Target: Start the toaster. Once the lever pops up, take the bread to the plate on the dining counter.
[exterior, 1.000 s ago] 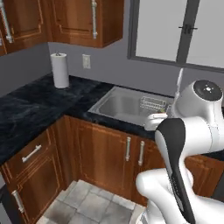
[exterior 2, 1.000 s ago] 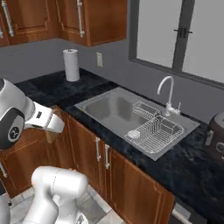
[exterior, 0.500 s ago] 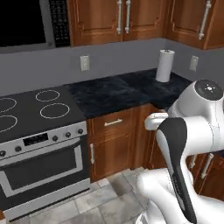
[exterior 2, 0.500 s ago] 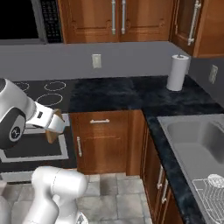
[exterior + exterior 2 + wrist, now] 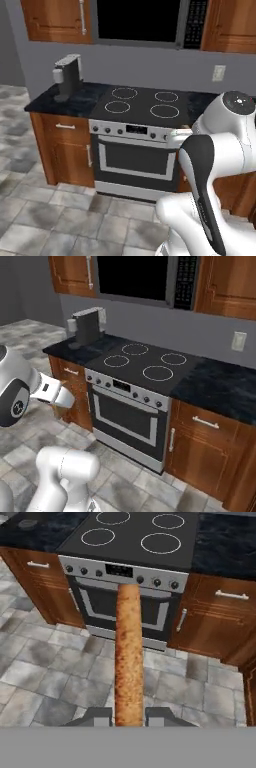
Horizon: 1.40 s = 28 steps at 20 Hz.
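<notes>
A kitchen with a grey stone-tile floor (image 5: pixel 45 215) and a grey wall, where a dark speckled surface (image 5: pixel 70 102) runs over reddish-brown wooden cabinets (image 5: pixel 62 150). Set into that run is a stove (image 5: pixel 137 145) with a black glass top bearing four ringed burners, a row of small knobs along its front panel and an oven door with a long handle below. A black microwave (image 5: pixel 142 20) hangs above it between wooden wall cupboards. At the left end of the surface stands a grey coffee machine (image 5: pixel 67 75), near the wall. To the right of the stove, a white socket plate (image 5: pixel 218 73) sits on the wall.

In the hand view the tool (image 5: pixel 129 716) is pressed together on the bread (image 5: pixel 129 657), a thin tan-brown slice seen edge-on, rising from between the two dark fingertips (image 5: pixel 97 716). The slice is held in the air over the floor, in front of the oven door.
</notes>
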### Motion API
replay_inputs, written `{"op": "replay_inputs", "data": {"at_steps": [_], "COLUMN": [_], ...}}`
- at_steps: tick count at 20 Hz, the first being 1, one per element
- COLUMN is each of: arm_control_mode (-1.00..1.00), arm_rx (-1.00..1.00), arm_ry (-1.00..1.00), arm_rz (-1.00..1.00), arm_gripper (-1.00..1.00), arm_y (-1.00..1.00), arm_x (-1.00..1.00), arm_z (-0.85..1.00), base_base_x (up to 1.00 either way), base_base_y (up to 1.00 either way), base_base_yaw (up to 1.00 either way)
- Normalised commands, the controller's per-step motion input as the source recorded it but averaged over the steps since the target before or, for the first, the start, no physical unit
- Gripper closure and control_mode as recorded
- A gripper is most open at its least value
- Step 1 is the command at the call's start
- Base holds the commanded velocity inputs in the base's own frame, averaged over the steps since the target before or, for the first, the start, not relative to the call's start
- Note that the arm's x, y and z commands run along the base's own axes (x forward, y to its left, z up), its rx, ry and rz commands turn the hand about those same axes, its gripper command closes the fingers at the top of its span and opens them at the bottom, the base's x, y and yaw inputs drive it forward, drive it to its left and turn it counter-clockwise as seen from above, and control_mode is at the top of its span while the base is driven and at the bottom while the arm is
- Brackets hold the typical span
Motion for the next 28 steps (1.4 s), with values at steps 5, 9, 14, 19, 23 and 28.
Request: {"op": "replay_inputs", "data": {"at_steps": [5, 9, 14, 19, 23, 28], "arm_control_mode": [1.00, 1.00, 1.00, 1.00, 1.00, 1.00], "arm_rx": [0.00, 0.00, 0.00, 0.00, 0.00, 0.00], "arm_ry": [0.00, 0.00, 0.00, 0.00, 0.00, 0.00], "arm_rz": [0.00, 0.00, 0.00, 0.00, 0.00, 0.00], "arm_gripper": [1.00, 1.00, 1.00, 1.00, 1.00, 1.00], "arm_y": [0.00, 0.00, 0.00, 0.00, 0.00, 0.00], "arm_x": [0.00, 0.00, 0.00, 0.00, 0.00, 0.00], "arm_z": [0.00, 0.00, 0.00, 0.00, 0.00, 0.00], "base_base_x": [-0.11, -0.10, 0.03, 0.43, 0.95, 1.00], "base_base_y": [0.00, 0.00, 0.00, -0.16, -0.06, 0.30], "base_base_yaw": [1.00, 1.00, 1.00, 0.67, 0.19, 0.08]}}
